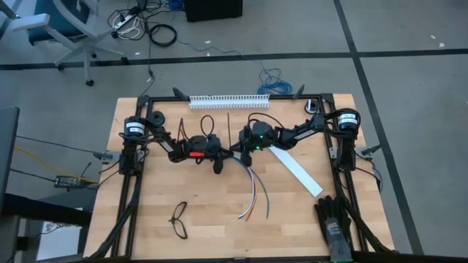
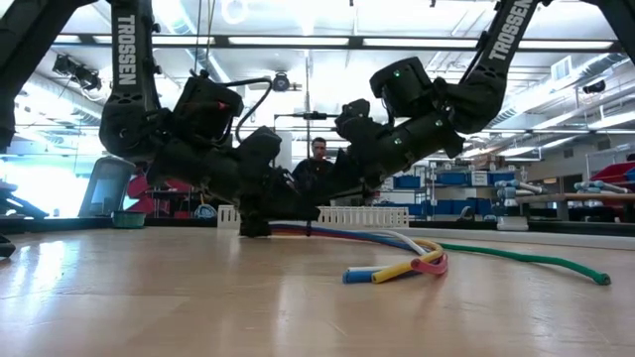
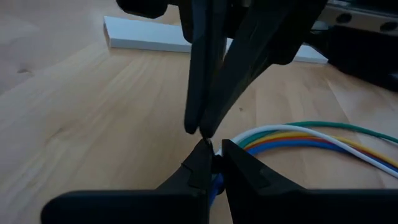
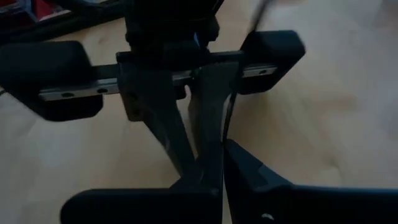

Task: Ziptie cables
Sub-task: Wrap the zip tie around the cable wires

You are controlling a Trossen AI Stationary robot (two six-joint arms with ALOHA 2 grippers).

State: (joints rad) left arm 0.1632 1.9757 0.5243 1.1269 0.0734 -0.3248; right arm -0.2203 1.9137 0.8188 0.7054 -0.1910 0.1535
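Note:
The cables (image 1: 252,190) are a bundle of white, yellow, orange, blue and green wires. They fan toward the near edge, and their free ends (image 2: 397,266) lie on the table. My left gripper (image 3: 214,163) reaches in from the left to the table's middle and is shut on the bundle's gathered end. My right gripper (image 4: 221,162) comes from the right, tip to tip with the left one, and is shut. The ziptie (image 4: 229,112), a thin dark strip, runs from its fingertips up toward the far side (image 1: 228,124). My left gripper pinches the cables' gathered end (image 3: 216,177) between its two fingers, slanting down from the table's left. That end sits just above the wood, and the wires trail away slack onto the table. My right gripper meets the ziptie's lower end (image 4: 226,140) with shut fingers, slanting down from the table's right. The strip is thin and slips out of sight at the fingertips. Its free length stands up, leaning toward the far edge.
A wide flat white strip (image 1: 296,169) lies to the right of the grippers. Black glasses (image 1: 179,219) lie at the near left and a black glove (image 1: 333,219) at the near right. A white slotted duct (image 1: 228,101) lies along the far edge. A person (image 2: 319,149) is behind the table.

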